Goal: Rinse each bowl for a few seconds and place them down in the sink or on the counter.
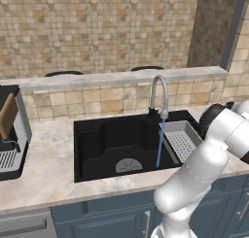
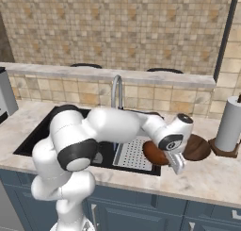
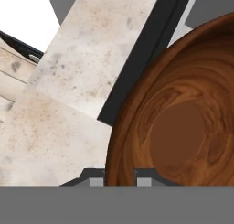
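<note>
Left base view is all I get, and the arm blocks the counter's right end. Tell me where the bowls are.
Observer: Both are right of the sink: one bowl at the tray's edge, the second bowl on the counter beside it.
Operator: Report the gripper.
Observer: The gripper is at that bowl by the tray; in the hand view its finger tips stand close on either side of the rim.
Operator: Say what's past the second bowl.
Observer: A paper towel roll stands upright there.
</note>
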{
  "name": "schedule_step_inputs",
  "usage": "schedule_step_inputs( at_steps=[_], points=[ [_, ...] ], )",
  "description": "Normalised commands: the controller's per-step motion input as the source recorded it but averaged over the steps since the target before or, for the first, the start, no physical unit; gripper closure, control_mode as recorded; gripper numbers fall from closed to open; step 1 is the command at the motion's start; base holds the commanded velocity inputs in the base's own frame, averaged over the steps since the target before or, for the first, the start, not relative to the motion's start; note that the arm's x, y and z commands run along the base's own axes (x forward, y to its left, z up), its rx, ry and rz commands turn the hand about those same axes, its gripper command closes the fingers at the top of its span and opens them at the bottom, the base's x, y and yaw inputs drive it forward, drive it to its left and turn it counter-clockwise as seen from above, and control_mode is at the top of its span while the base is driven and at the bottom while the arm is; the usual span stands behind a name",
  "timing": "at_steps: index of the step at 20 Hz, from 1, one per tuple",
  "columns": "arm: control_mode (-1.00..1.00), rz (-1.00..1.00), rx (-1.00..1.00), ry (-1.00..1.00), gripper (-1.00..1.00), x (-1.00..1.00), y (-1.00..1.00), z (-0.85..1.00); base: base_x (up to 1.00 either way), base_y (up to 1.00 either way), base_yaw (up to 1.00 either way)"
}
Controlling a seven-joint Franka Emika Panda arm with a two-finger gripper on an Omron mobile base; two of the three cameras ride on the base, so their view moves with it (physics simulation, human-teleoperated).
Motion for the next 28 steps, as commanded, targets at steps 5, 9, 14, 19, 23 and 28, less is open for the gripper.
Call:
schedule_step_inputs(
  at_steps=[5,9,14,19,23,28],
  points=[
    [-1.00,0.00,-0.01,0.00,1.00,-0.26,-0.57,-0.01,0.00,0.00,0.00],
    [-1.00,0.00,-0.03,0.00,1.00,-0.48,-0.41,0.00,0.00,0.00,0.00],
    [-1.00,0.00,-0.04,0.00,1.00,-0.43,-0.28,0.00,0.00,0.00,0.00],
    [-1.00,0.00,-0.08,0.00,1.00,-0.30,-0.16,0.00,0.00,0.00,0.00],
    [-1.00,0.00,-0.13,0.00,-1.00,-0.13,-0.03,0.00,0.00,0.00,0.00],
    [-1.00,0.00,-0.18,0.00,-1.00,-0.05,0.00,0.00,0.00,0.00,0.00]
  ],
)
